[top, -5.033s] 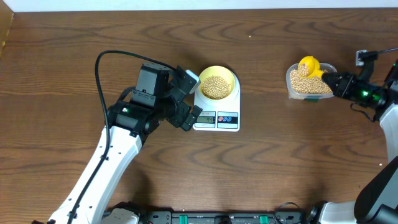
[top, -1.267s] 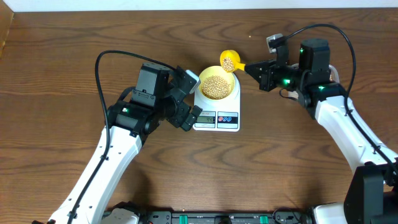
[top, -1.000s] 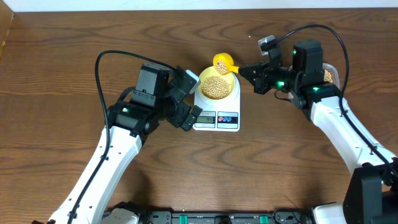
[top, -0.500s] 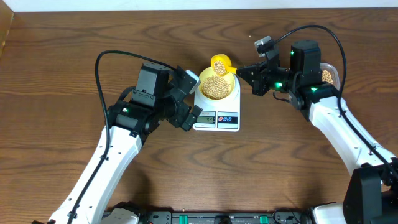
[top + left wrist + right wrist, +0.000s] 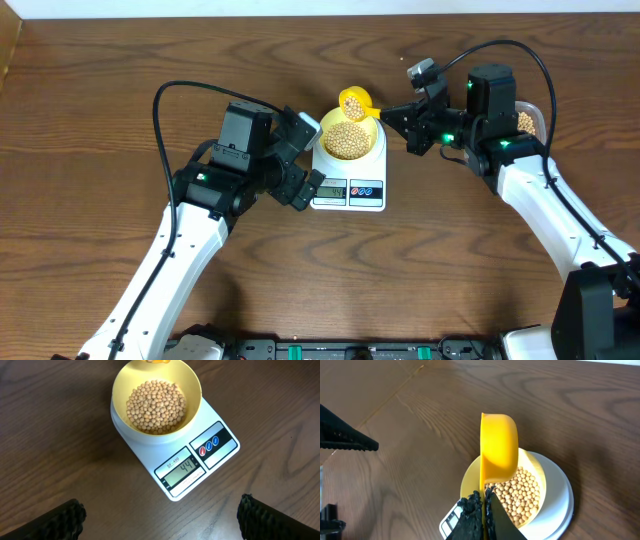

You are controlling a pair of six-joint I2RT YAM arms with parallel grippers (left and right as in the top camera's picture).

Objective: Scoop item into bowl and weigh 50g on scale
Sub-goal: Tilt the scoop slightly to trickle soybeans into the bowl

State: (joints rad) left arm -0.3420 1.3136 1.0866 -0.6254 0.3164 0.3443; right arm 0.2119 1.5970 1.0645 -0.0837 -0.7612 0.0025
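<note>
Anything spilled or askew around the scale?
Nothing clearly wrong: beans are inside the bowl, which sits squarely on the scale reading 44; the right gripper holds the scoop tipped over the rim. One pale speck on the table, too small to identify.

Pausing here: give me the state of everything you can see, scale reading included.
scale: on, display reads 44, bowl sitting on it
bowl: upright, partly filled
beans: heaped in the bowl
scoop: tipped on its side above the bowl's rim
right gripper: shut on the scoop's handle
left gripper: open, empty, beside the scale
container: mostly hidden, beans visible inside
</note>
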